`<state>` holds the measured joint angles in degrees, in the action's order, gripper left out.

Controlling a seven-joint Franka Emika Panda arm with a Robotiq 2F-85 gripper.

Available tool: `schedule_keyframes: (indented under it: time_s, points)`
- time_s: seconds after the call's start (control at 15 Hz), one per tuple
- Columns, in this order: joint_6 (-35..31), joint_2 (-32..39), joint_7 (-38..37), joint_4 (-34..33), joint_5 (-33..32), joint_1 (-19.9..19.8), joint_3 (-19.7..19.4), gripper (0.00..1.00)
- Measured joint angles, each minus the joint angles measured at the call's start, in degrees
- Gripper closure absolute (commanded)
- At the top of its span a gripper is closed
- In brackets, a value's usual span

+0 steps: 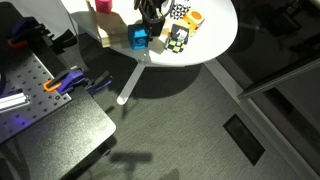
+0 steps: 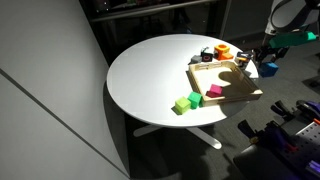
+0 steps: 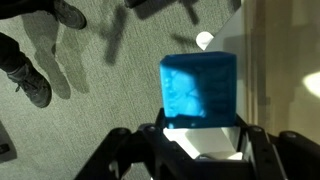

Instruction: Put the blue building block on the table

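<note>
The blue building block (image 3: 198,88) fills the middle of the wrist view, its lower part between my gripper's (image 3: 200,128) fingers. The gripper is shut on it. Behind the block I see grey floor, with the white table's edge (image 3: 285,60) to the right. In both exterior views the gripper (image 1: 146,27) (image 2: 267,58) holds the block (image 1: 138,39) (image 2: 269,69) at the rim of the round white table (image 1: 215,30) (image 2: 150,70), beside the wooden tray. I cannot tell whether the block touches the tabletop.
The shallow wooden tray (image 2: 240,92) (image 1: 115,35) holds a pink block (image 2: 213,91). Two green blocks (image 2: 185,102) lie on the table by its corner. A checkered cube (image 1: 178,35) and an orange-yellow object (image 1: 193,18) stand near the gripper. A grey perforated bench (image 1: 40,80) is nearby.
</note>
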<state>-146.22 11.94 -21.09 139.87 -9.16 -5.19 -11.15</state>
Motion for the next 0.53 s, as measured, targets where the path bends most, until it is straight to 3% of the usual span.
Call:
schedule_keyframes:
  time_s: [0.53]
  points:
    - [-3.87,2.37,1.91,-0.74,3.54,-1.41,-0.94,0.67]
